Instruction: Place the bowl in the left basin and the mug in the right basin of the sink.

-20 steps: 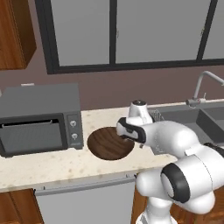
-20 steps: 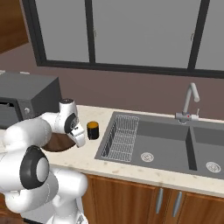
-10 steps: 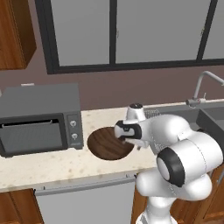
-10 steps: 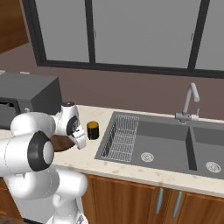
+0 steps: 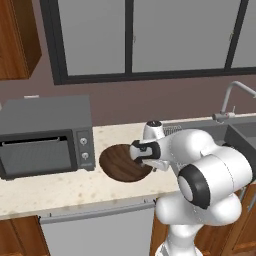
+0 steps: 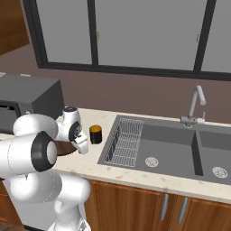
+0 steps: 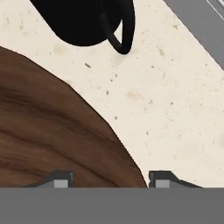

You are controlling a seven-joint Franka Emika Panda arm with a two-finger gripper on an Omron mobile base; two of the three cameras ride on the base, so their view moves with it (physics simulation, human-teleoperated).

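Jaws narrowed, straddling bowl (image 7: 57, 131) rim

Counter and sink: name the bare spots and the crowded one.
Bare: both sink basins beside the wire rack, and the front counter strip below the microwave. Crowded: bowl, gripper and mug bunch together left of the sink.

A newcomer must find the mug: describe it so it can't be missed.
Start at the sink; on the speckled counter just beyond its wire-rack end stands the mug. It is a small black cylinder, orange-yellow inside, unlike the wide brown wooden bowl nearby.
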